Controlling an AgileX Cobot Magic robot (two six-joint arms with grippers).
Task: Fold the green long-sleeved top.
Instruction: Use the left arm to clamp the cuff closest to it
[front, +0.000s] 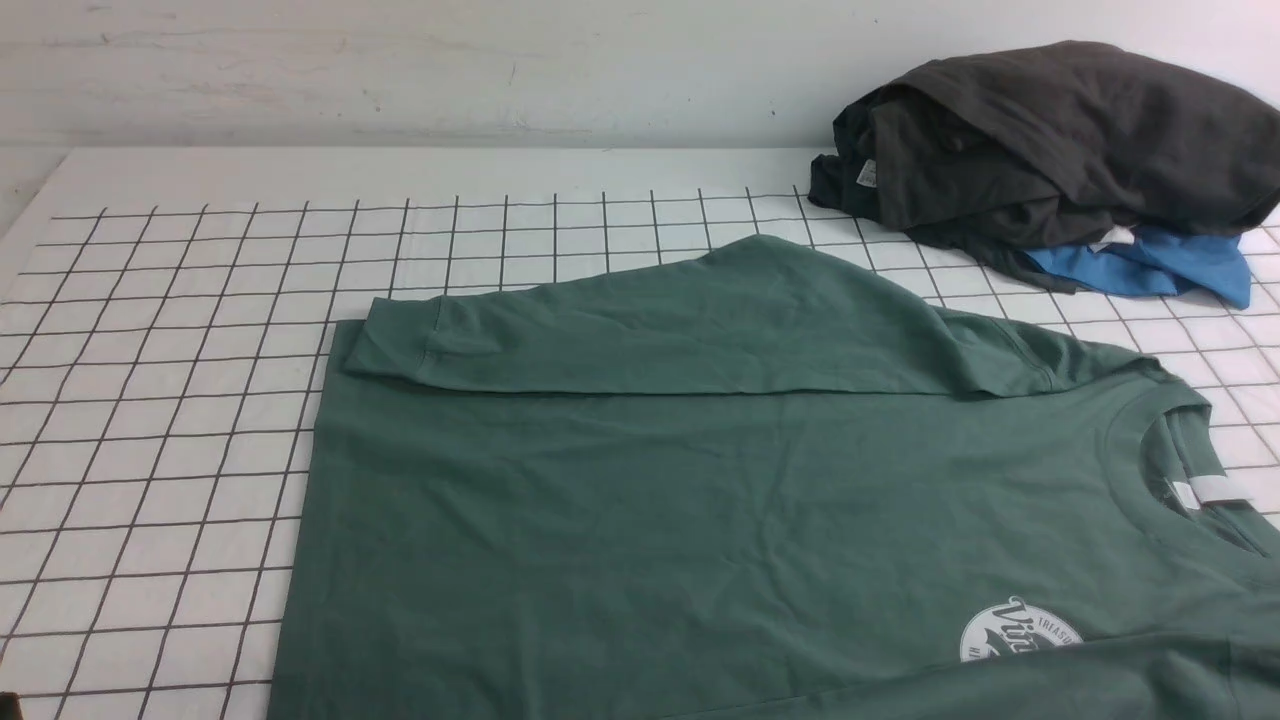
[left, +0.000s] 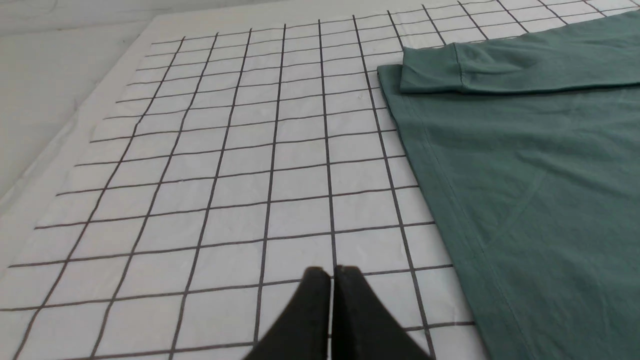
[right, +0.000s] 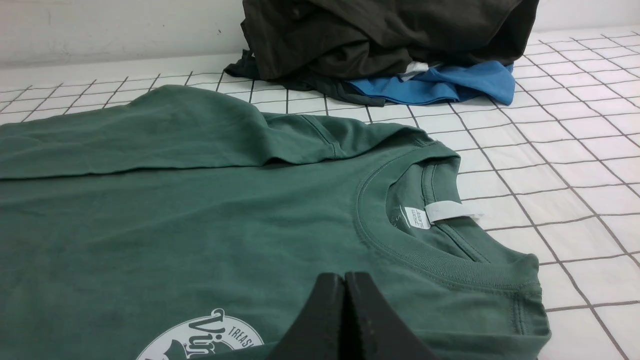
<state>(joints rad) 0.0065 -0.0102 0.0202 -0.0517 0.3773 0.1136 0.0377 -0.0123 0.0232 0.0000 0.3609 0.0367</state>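
The green long-sleeved top (front: 700, 500) lies flat on the checked cloth, neck to the right and hem to the left. Its far sleeve (front: 640, 330) is folded across the body, cuff near the hem. A white round logo (front: 1020, 632) shows near the front edge, partly covered by a fold of green fabric. My left gripper (left: 330, 271) is shut and empty, above bare cloth beside the hem (left: 440, 200). Nearer the front than the logo (right: 205, 340), my right gripper (right: 344, 275) is shut with nothing in it. Neither gripper shows in the front view.
A dark grey-black heap of clothes (front: 1050, 140) sits at the back right on a bright blue garment (front: 1150, 265). The white cloth with black grid lines (front: 180, 400) covers the table, and a pale wall runs behind it.
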